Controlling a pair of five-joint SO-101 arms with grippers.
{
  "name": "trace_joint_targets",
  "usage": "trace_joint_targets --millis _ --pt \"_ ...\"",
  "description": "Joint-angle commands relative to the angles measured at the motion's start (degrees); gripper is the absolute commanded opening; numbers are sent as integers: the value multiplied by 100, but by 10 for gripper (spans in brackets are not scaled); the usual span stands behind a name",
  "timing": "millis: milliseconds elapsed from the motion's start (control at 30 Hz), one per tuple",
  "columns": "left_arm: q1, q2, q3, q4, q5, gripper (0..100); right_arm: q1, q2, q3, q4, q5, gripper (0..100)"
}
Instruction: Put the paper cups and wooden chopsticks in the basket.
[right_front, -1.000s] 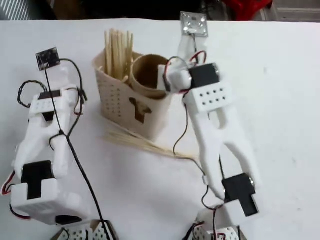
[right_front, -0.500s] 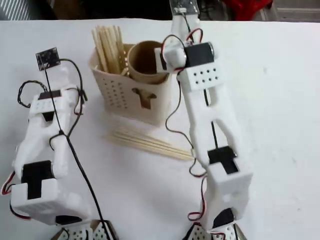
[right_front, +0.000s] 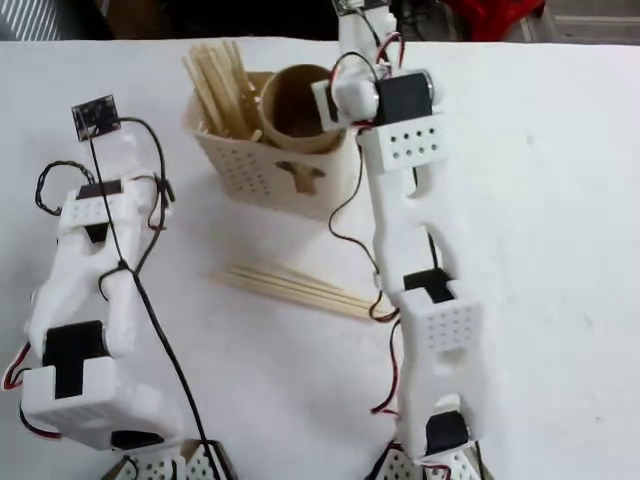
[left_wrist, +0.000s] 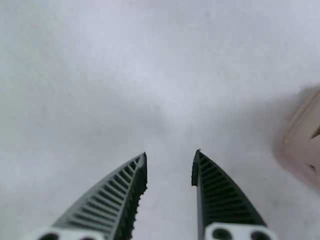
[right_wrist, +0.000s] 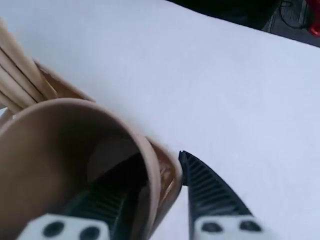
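Stretched farther forward, right gripper (right_wrist: 159, 159) pinches paper cup (right_wrist: 55, 145) rim and basket (right_front: 262, 180) wall; folded left gripper (left_wrist: 170, 153) gapes.

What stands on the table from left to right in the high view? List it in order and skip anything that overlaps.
left arm → upright chopsticks → paper cup → right arm
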Motion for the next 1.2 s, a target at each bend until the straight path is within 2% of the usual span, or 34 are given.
trace_joint_targets --millis 0,100,433,667,800,967,1033,1167 --pt "66 -163 -79 -97 -79 165 330 -171 -281 400 -484 180" --pt "66 -163 -79 -97 -79 165 418 -180 -281 637 -949 187" --pt "75 -163 -79 -97 -79 165 356 -910 -105 664 -967 188" --pt "84 -163 -79 -105 -79 165 -154 -2651 1451 664 -897 185" --pt "66 -163 -79 -105 -79 165 -1200 -3705 3174 655 141 187" --pt "57 -163 -79 -105 -79 165 -2492 -4690 5952 462 2127 187" --pt "57 -163 -79 -105 -79 165 -2703 -4963 7253 -198 2585 187" --pt "57 -163 -79 -105 -79 165 -2782 -5244 9538 -2299 3086 186"
